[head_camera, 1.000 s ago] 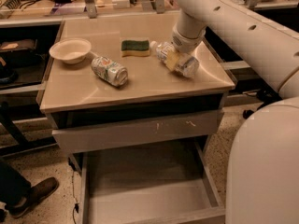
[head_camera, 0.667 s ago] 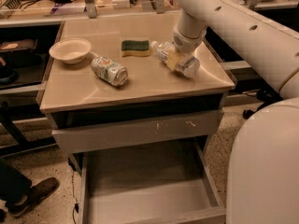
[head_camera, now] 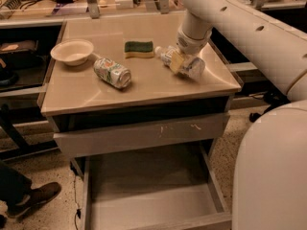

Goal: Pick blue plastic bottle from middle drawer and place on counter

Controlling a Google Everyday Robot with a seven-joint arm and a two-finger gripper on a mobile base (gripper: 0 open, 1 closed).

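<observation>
The blue plastic bottle lies on its side on the right part of the beige counter, its white cap pointing toward the sponge. My gripper is at the end of the white arm, which comes down from the upper right, and it sits right over the bottle's middle, touching it or very close. The middle drawer is pulled out at the bottom of the view; its flat grey bottom is bare.
On the counter are a white bowl at the left, a green-patterned soda can lying on its side, and a green and yellow sponge. A scratched-front grey drawer sits under the counter. A person's shoe is at the lower left.
</observation>
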